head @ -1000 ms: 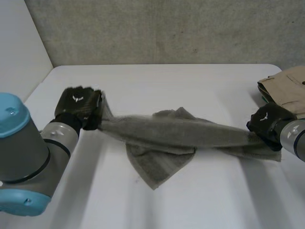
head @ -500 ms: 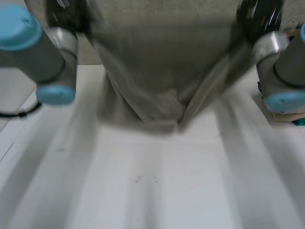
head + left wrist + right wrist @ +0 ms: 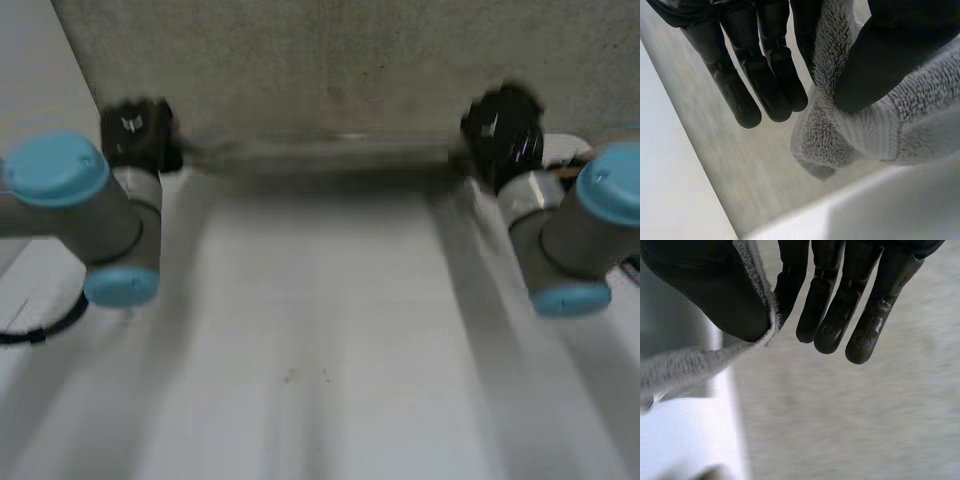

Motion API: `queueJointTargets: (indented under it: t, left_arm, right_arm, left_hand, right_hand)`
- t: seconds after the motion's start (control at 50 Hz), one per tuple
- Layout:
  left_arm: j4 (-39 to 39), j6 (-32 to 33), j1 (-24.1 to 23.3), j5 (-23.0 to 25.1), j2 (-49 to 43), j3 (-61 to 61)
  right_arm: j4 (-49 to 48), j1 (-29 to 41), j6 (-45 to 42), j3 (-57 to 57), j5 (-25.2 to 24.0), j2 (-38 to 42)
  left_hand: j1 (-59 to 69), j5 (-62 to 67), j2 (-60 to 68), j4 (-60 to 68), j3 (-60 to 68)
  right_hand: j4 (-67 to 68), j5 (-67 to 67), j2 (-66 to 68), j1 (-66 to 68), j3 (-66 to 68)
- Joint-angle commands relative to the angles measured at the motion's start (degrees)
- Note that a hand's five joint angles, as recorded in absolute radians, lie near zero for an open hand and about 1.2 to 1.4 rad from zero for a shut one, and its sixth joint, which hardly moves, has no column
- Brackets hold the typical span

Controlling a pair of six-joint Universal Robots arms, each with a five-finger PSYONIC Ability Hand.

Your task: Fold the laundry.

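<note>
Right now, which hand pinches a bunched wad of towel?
The left hand: bunched towel under its thumb; the right hand pinches only a thin edge.

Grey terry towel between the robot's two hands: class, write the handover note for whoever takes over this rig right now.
Left hand: shut on the grey terry towel, with the thumb pinching one end against a finger.
Right hand: shut on the towel's other end, pinched the same way.
Towel: stretched as a narrow band between the two hands, at the far side of the white table.
Done: towel gripped at both ends and pulled out. No fold is visible.
Left: probably lay it flat on the table, then fold it.
</note>
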Motion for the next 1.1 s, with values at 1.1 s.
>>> queueJointTargets:
  t: [1.1]
  left_arm:
    - [-3.96,33.34,5.60,18.67,2.23,-23.89]
  right_arm:
    - [15.71,-1.88,17.08,18.19,-5.29,-3.84]
  left_hand:
    - [-34.71,-36.79,-38.99,-39.10,-38.62]
  right_hand:
    - [11.70,12.96,12.58,23.16,12.09]
